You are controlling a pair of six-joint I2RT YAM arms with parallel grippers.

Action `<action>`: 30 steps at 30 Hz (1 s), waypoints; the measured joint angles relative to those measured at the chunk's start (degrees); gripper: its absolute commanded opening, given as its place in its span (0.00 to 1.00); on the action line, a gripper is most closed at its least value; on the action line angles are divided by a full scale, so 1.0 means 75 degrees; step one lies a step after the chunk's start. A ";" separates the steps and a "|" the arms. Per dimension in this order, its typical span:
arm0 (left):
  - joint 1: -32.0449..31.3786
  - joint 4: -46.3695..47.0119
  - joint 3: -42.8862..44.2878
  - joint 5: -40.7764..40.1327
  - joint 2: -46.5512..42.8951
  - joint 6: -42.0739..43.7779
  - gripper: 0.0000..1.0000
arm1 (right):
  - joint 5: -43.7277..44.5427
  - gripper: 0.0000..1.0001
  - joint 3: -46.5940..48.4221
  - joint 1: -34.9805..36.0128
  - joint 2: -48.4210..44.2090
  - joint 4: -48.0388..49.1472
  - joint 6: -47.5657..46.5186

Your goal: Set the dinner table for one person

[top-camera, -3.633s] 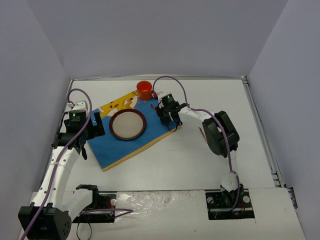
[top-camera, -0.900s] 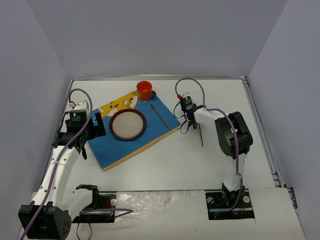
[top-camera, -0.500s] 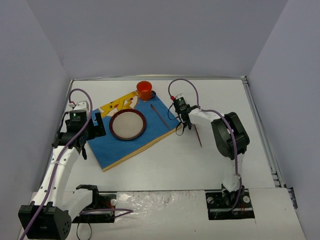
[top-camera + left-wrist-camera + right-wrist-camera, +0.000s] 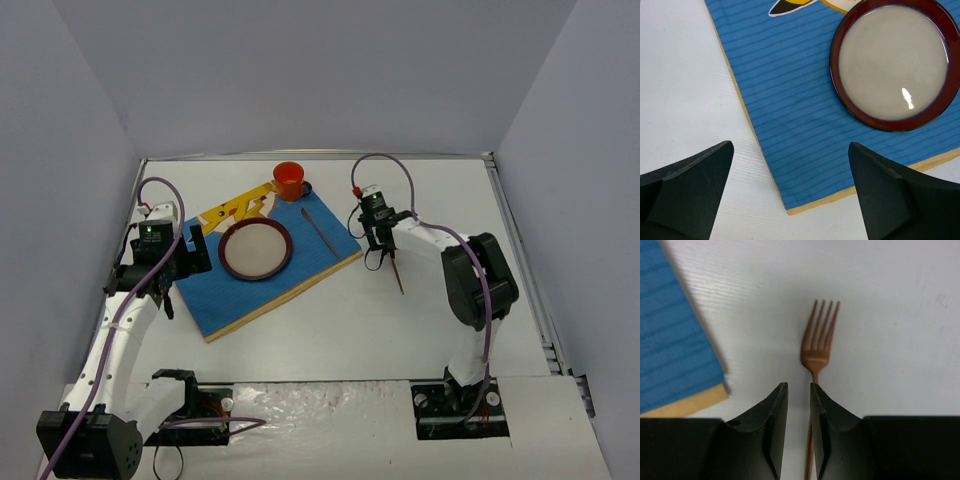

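Dinner table [image 4: 330, 330]: white top spans the whole floor of the cell, under everything. Blue placemat [image 4: 250, 290] lies skewed on its far-left part. On the mat are a red-rimmed plate [image 4: 256, 248] and, along the right side, a thin dark utensil [image 4: 320, 232], kind unclear. Orange cup [image 4: 289, 180] at the mat's far corner. Copper fork [image 4: 819, 335] on bare table just right of the mat's right corner. Right gripper [image 4: 798, 386] low over the fork handle, jaws a narrow slit apart, handle below the fingertips; contact not discernible. Left gripper [image 4: 790, 145] spread wide above the mat's left edge.
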 measured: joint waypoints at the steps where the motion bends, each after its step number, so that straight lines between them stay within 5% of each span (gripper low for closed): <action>1: -0.0003 0.0000 0.0000 0.0000 0.0000 -0.0001 0.97 | -0.0147 0.26 -0.0147 -0.0139 -0.0151 0.0017 0.0083; 8: -0.0006 0.0003 0.0000 0.0000 0.0000 0.0000 0.97 | -0.0953 0.28 -0.1041 -0.0969 -0.0565 0.0395 0.0475; 30: -0.0006 0.0001 0.0000 0.0000 0.0000 -0.0003 0.97 | -0.1856 0.28 -0.1562 -0.0924 -0.0881 0.0990 0.0619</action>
